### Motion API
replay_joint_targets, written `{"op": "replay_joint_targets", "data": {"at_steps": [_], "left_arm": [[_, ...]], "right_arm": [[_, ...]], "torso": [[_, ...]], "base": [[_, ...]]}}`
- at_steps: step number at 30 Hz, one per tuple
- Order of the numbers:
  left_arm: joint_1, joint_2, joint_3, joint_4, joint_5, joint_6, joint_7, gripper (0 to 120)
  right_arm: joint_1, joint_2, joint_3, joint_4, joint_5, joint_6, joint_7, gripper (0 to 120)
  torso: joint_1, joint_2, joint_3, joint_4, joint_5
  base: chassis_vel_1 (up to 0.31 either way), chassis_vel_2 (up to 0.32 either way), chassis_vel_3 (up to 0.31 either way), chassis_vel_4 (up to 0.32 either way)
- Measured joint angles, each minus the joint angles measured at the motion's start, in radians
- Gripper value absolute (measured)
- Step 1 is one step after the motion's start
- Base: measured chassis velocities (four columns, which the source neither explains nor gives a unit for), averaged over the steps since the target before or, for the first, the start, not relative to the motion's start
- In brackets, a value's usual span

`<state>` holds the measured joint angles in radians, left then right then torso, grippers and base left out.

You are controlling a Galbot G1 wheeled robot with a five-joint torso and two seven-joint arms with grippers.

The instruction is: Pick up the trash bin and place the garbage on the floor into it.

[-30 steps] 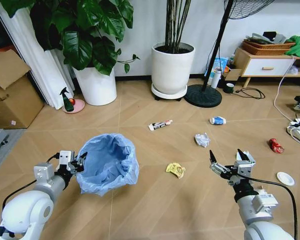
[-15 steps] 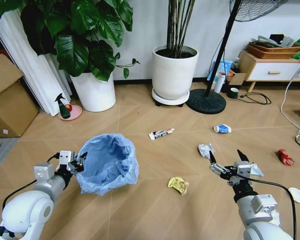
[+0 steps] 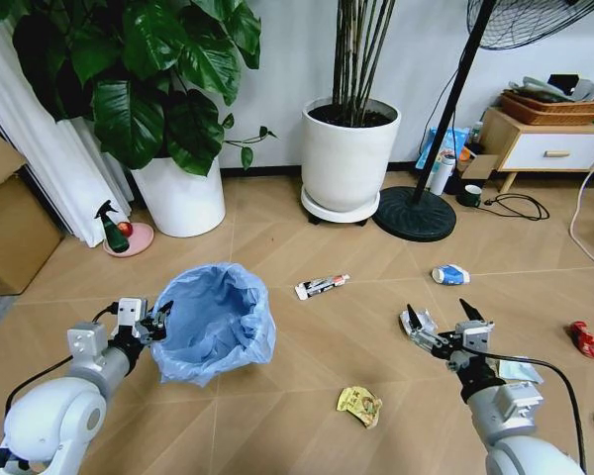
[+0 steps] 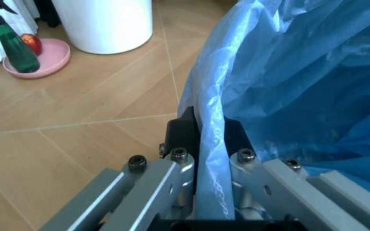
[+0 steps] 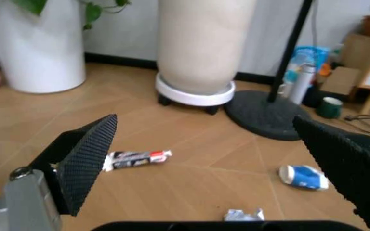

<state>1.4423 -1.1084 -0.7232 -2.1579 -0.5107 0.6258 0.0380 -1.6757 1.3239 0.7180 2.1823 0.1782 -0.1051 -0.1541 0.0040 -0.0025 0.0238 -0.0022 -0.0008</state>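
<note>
The trash bin, lined with a crinkly light-blue bag, stands at front left, and my left gripper is shut on its near rim. In the left wrist view the fingers clamp the bag's edge. My right gripper hangs open over the floor, with a crumpled paper wad just beyond it. Other garbage lies around: a crumpled yellow wrapper, a tube-shaped wrapper, a blue-white can and a red wrapper. The right wrist view shows the tube-shaped wrapper, the can and the wad between the spread fingers.
Two big white plant pots stand at the back, with a fan base to their right. A spray bottle and pink dish sit at left beside a cardboard box. A wooden cabinet and cables are at far right.
The whole head view has shifted: the floor litter and pots now sit lower and closer, so the camera has moved. The left arm keeps its pose while the right one has dipped a little, and the left gripper still holds the bin.
</note>
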Motion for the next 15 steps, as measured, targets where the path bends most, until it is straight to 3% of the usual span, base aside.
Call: {"op": "replay_joint_targets", "data": {"at_steps": [5, 7, 8, 11, 15], "left_arm": [[0.001, 0.001, 0.001, -0.001, 0.000, 0.000, 0.000, 1], [0.002, 0.005, 0.002, -0.001, 0.000, -0.001, 0.000, 1], [0.002, 0.005, 0.002, -0.001, 0.000, -0.001, 0.000, 1], [-0.002, 0.007, 0.011, 0.000, 0.000, -0.001, -0.001, 1], [-0.003, 0.007, 0.021, 0.002, 0.000, -0.001, -0.002, 1]], "right_arm": [[0.021, -0.092, -0.012, -0.077, 0.046, -0.004, -0.055, 100], [0.037, -0.190, -0.030, -0.133, 0.047, -0.008, -0.111, 100], [0.037, -0.190, -0.030, -0.133, 0.047, -0.008, -0.111, 100], [0.075, -0.309, -0.086, -0.225, 0.046, -0.007, -0.155, 100], [0.120, -0.365, -0.158, -0.309, 0.030, 0.009, -0.174, 100]], "torso": [[0.000, 0.000, 0.000, -0.0001, 0.0002], [0.000, 0.000, 0.000, -0.0001, 0.0002], [0.000, 0.000, 0.000, -0.0001, 0.0002], [0.000, 0.000, 0.000, 0.0000, 0.0003], [0.000, 0.000, 0.000, 0.0000, 0.0000]], "base": [[0.048, -0.045, -0.044, 0.047], [0.000, 0.000, 0.000, 0.000], [0.000, 0.000, 0.000, 0.000], [0.000, 0.000, 0.000, 0.000], [0.000, 0.000, 0.000, 0.000]]}}
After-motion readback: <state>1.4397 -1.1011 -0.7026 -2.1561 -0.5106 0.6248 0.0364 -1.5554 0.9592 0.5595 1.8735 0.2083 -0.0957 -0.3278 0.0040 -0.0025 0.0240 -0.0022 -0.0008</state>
